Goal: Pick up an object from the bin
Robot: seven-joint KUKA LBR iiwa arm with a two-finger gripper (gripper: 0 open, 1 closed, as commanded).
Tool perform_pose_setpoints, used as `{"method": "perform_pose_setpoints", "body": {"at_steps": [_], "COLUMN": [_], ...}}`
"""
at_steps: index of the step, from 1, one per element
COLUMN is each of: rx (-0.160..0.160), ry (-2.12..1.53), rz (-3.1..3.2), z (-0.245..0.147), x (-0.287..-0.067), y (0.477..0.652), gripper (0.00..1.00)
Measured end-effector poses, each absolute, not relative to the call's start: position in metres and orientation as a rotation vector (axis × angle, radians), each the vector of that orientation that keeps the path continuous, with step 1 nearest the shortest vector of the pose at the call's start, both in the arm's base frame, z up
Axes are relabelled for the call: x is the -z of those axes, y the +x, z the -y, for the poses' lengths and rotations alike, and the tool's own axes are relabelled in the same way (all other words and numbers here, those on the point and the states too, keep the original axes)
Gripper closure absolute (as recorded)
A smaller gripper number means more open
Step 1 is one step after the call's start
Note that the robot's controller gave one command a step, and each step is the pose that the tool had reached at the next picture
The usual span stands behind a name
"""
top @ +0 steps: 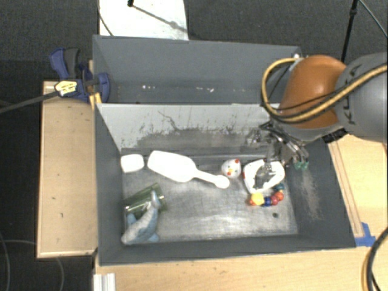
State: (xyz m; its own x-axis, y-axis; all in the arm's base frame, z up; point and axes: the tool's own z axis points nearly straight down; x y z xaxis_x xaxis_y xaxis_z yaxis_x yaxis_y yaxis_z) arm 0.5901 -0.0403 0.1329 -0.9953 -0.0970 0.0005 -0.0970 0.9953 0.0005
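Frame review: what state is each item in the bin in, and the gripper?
gripper: low at the bin's right, over the white toy with coloured beads; grasp not discernible.
white toy with coloured beads: on the floor, under the gripper.
spotted white ball: free, beside the scoop's handle.
white scoop: lying flat, untouched.
white block: lying flat, left of scoop.
green can: tipped on its side, front left.
blue-grey toy shark or dolphin: lying against the can.

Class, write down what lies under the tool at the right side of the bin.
A white object lies under the tool, with small red, yellow and blue beads at its near edge. The tool covers its middle, so its shape stays unclear.
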Motion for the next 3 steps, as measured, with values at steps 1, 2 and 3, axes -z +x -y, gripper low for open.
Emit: {"method": "perform_pose_setpoints", "body": {"at_steps": [1,2,3], "rx": [-0.004,-0.004,0.004], "ry": [0.242,0.243,0.226], "rz": [3.141,3.141,3.127], "z": [0.089,0.089,0.088], "x": [-0.072,-0.073,-0.11], "y": [0.57,0.57,0.558], "gripper": [1.0,1.0,1.0]}}
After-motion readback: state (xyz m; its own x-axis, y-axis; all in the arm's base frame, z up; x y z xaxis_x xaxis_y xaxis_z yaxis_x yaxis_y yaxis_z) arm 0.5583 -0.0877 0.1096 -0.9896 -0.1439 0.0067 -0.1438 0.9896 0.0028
